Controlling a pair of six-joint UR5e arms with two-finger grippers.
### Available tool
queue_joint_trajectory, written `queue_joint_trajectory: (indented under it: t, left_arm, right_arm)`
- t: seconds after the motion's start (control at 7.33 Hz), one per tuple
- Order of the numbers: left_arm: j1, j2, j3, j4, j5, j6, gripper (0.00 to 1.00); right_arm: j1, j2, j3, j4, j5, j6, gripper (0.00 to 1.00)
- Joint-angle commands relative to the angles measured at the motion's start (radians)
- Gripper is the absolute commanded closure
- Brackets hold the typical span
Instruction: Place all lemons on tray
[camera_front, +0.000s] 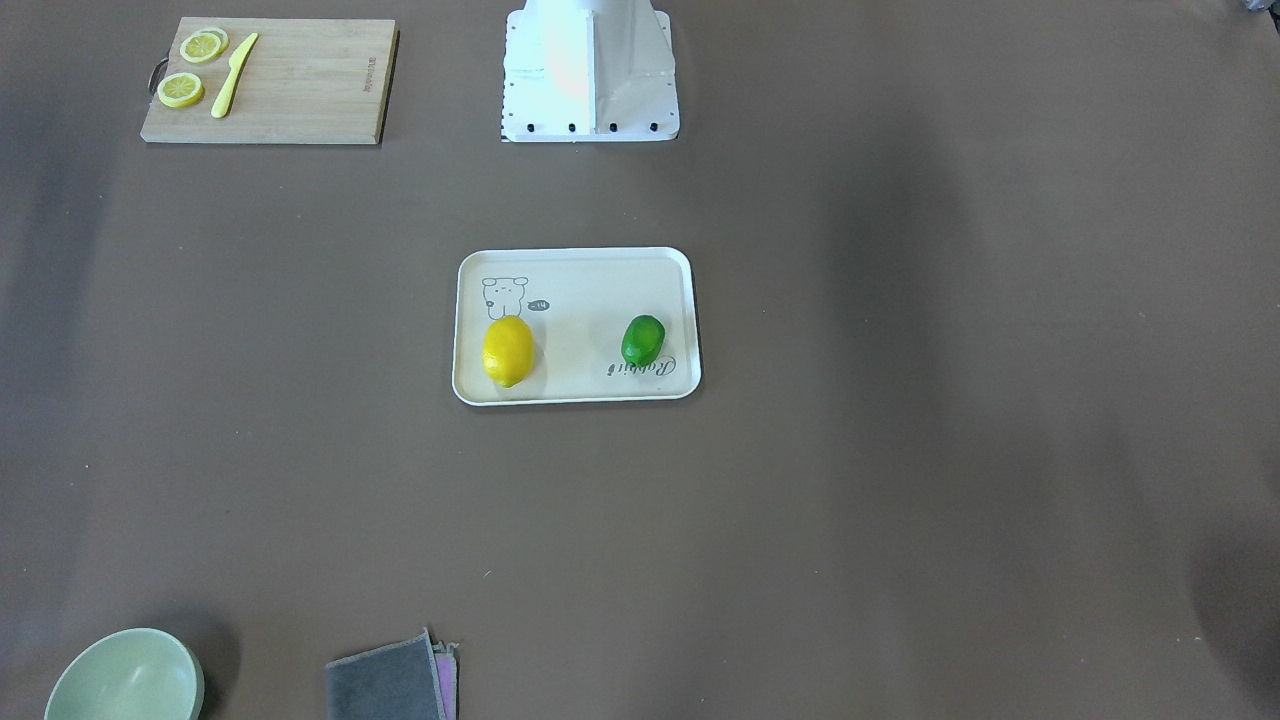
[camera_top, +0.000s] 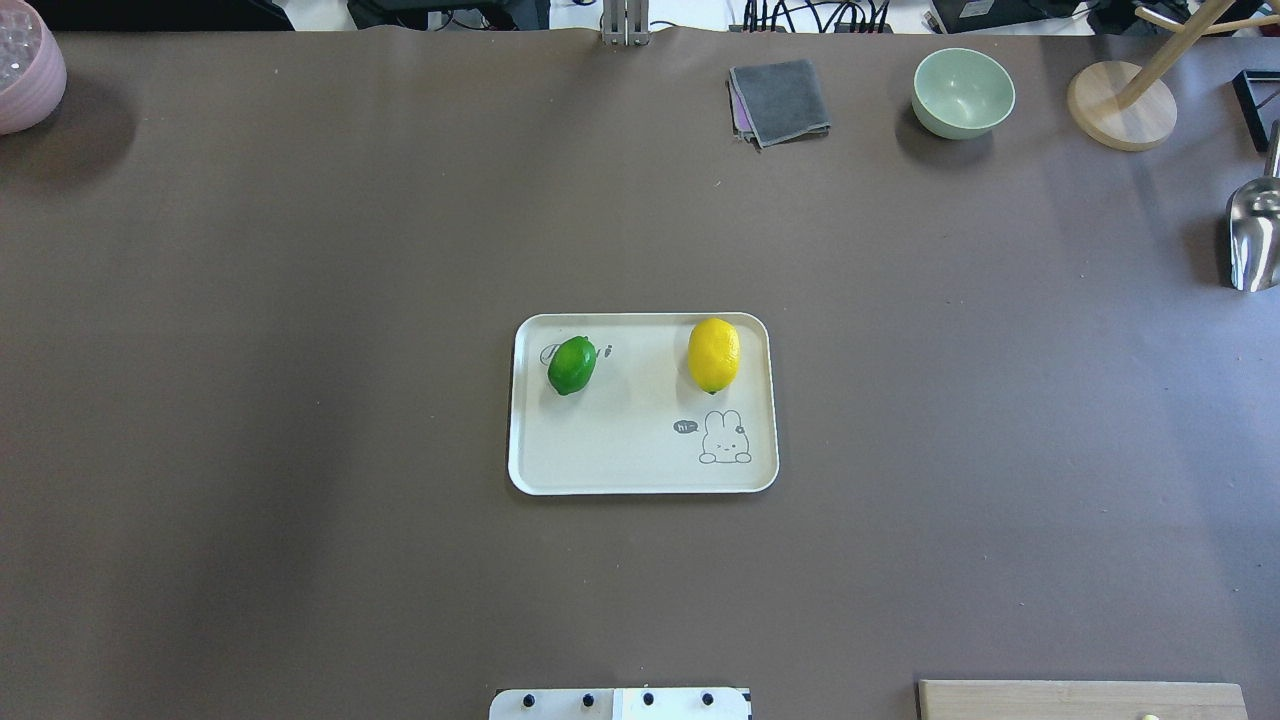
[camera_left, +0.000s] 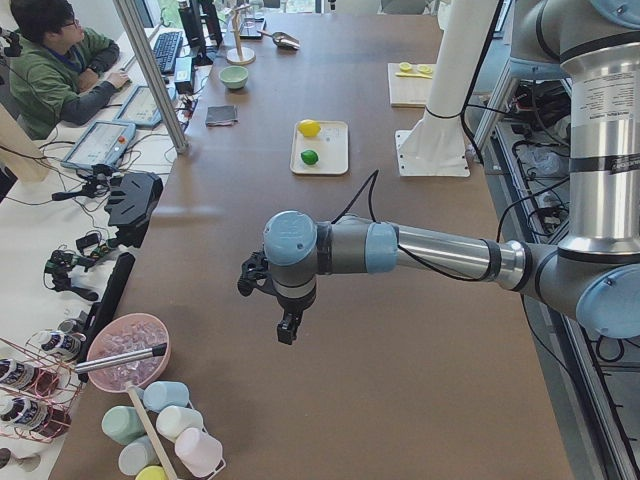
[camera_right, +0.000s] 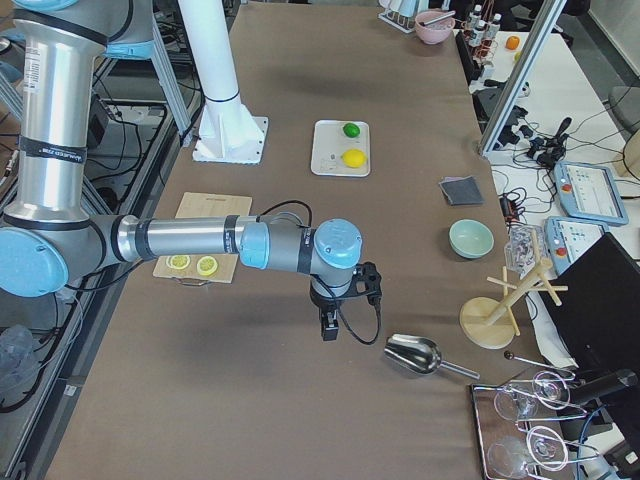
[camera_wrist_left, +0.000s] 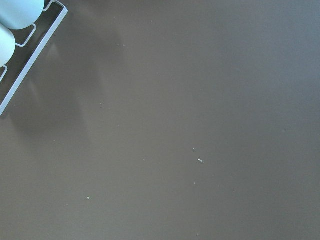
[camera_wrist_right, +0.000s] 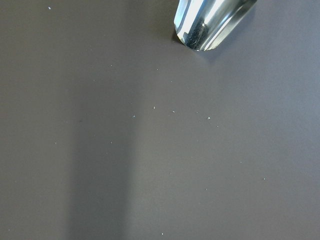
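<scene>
The cream tray (camera_top: 640, 470) lies at the middle of the table. The yellow lemon (camera_top: 713, 354) and the green lemon (camera_top: 571, 364) both rest on it, apart from each other. They also show in the front-facing view: tray (camera_front: 590, 290), yellow lemon (camera_front: 508, 350), green lemon (camera_front: 642, 340). My left gripper (camera_left: 287, 328) hangs over bare table far from the tray, near the table's left end. My right gripper (camera_right: 329, 328) hangs over bare table near the right end. Each shows only in a side view, so I cannot tell if either is open or shut.
A wooden cutting board (camera_front: 300, 85) with lemon slices and a yellow knife lies by the robot base (camera_front: 590, 80). A green bowl (camera_top: 962, 92), grey cloth (camera_top: 780, 100), wooden stand (camera_top: 1120, 105), metal scoop (camera_top: 1255, 235) and pink bowl (camera_top: 25, 70) stand along the edges.
</scene>
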Motion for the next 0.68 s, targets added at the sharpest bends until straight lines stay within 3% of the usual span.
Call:
queue_joint_trajectory:
  t: [0.0,0.55]
  left_arm:
    - [0.001,0.000,0.000,0.000,0.000,0.000,0.00]
    - [0.000,0.000,-0.014,0.002,0.002,0.000,0.00]
  right_arm:
    - [0.000,-0.010,0.000,0.022,0.001,0.000,0.00]
    - [0.000,-0.010,0.001,0.024,0.017,-0.001,0.00]
